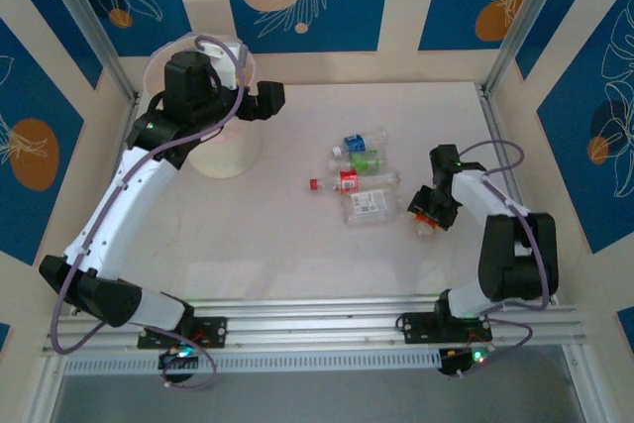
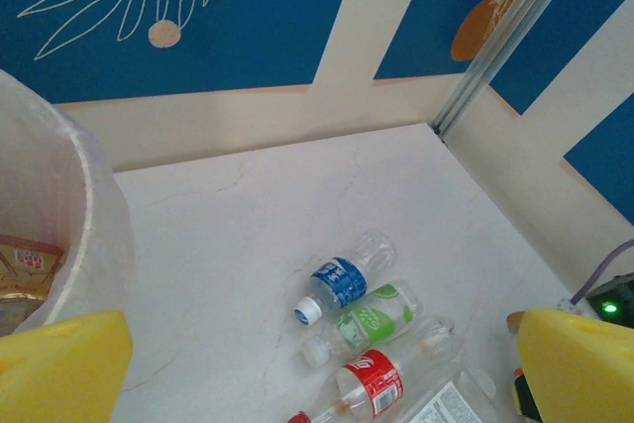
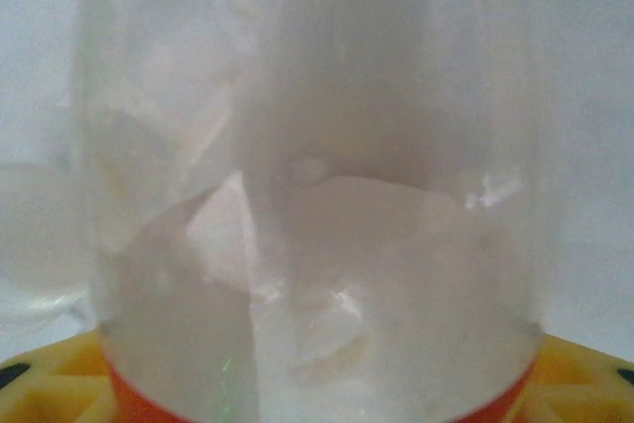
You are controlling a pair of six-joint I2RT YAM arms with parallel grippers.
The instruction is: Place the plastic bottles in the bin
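bottles: four small clear plastic bottles (image 1: 349,181), blue, green, red and white labels, lying clustered, 2 o'clock from table centre | bin: tall round translucent pink-white plastic bin (image 1: 230,151), 10 o'clock | left gripper (image 1: 269,98): jaws wide apart, beside bin rim | right gripper (image 1: 428,213): 3 o'clock, another clear plastic bottle (image 3: 317,195) between jaws, clamped or not I cannot tell

No text can be read; the blue-label bottle (image 2: 342,279), green-label bottle (image 2: 369,322) and red-label bottle (image 2: 376,383) carry blurred print.

Held white-and-black left arm (image 1: 129,195) stretched toward the frame's upper left, black yellow-tipped left gripper (image 1: 265,99) spread wide. Held black-and-white right arm (image 1: 500,230) folded at middle right, black yellow-padded right gripper (image 1: 426,217) pointed downward; jaw gap unclear.
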